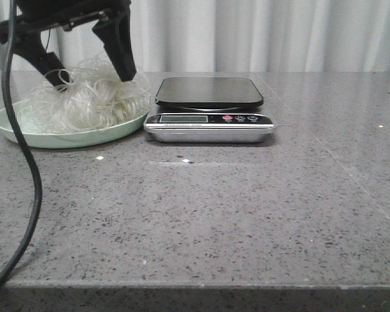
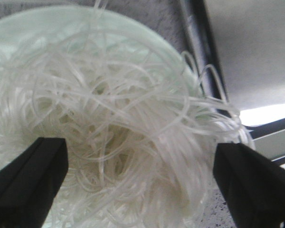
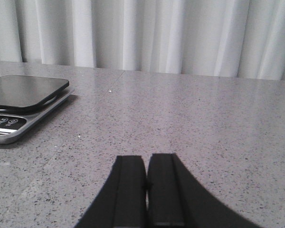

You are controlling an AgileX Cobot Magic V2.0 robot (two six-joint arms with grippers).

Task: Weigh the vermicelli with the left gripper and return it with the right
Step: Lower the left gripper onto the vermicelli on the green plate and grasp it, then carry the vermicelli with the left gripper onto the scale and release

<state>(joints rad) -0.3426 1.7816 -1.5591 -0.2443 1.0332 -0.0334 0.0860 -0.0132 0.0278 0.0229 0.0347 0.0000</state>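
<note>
Straddling the vermicelli (image 1: 84, 97) from above: left gripper (image 1: 88, 73), fingers spread wide, one black finger (image 2: 26, 183) on each flank of the clump, not yet closed on it. Heaped in a pale green plate (image 1: 71, 138) at about 10 o'clock on the grey speckled table (image 1: 214, 214), just beside a kitchen scale (image 1: 209, 110) with bare black platform, near 12 o'clock. Low over open tabletop, well apart from the scale: right gripper (image 3: 146, 190), fingers pressed together, holding nothing. Trailing at 8 o'clock: black cable (image 1: 27, 195).
</note>
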